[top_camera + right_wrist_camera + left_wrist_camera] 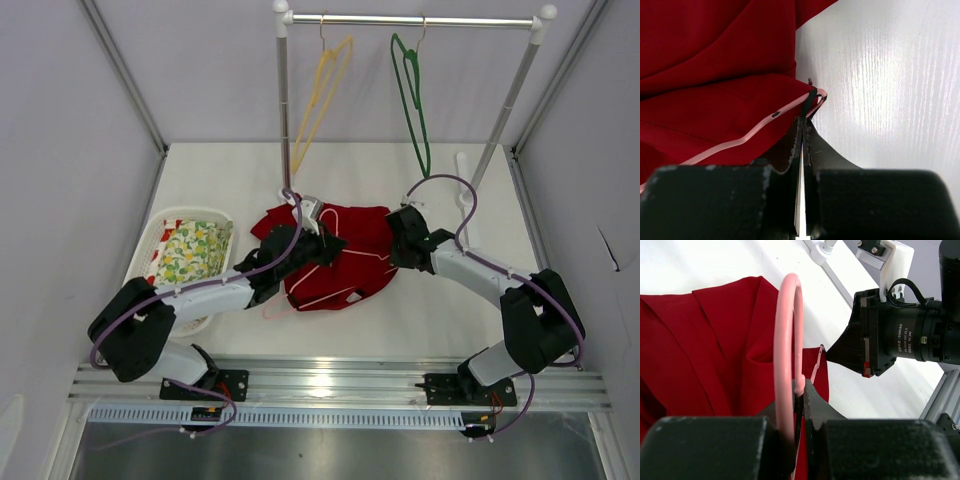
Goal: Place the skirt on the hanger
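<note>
Red skirt (352, 238), spread flat mid-table between the two arms. Pink hanger (789, 325) lies on it: the hook, at the skirt's left, is clamped in the closed left gripper (800, 390), and one shoulder end, at the skirt's right edge, is pinched by the closed right gripper (802, 131), seemingly with the hem. The long axis runs left to right, gripper to gripper, so neither arm is nearer.

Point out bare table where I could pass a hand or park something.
Free: the back strip of table between rack and skirt, and the near strip between skirt and rail. Crowded: the centre, where left claw and right claw meet at skirt and hanger, and the left side, taken by the basket.
</note>
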`<control>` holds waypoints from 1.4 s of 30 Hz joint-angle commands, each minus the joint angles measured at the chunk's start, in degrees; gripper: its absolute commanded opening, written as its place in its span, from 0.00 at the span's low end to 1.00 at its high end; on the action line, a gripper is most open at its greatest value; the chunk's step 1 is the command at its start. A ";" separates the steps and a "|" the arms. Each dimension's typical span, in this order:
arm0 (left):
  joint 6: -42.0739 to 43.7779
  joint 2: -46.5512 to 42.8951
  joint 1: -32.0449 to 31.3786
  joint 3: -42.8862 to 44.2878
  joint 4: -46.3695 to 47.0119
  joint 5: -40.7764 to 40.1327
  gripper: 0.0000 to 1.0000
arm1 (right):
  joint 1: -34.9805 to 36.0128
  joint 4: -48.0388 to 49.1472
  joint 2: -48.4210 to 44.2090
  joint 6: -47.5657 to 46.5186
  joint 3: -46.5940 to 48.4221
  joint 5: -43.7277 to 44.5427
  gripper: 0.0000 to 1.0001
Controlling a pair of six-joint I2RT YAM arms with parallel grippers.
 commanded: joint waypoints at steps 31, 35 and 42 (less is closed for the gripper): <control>-1.05 1.38 -0.88 -3.40 10.46 12.68 0.00 | 0.88 2.52 -3.29 0.79 -0.30 0.19 0.00; -1.06 1.38 -1.06 -3.76 11.62 14.43 0.00 | 0.88 2.43 -3.55 0.79 -0.65 0.54 0.00; -0.70 1.29 -1.14 -4.72 12.58 15.93 0.00 | 0.70 2.25 -4.52 0.61 -0.82 0.89 0.00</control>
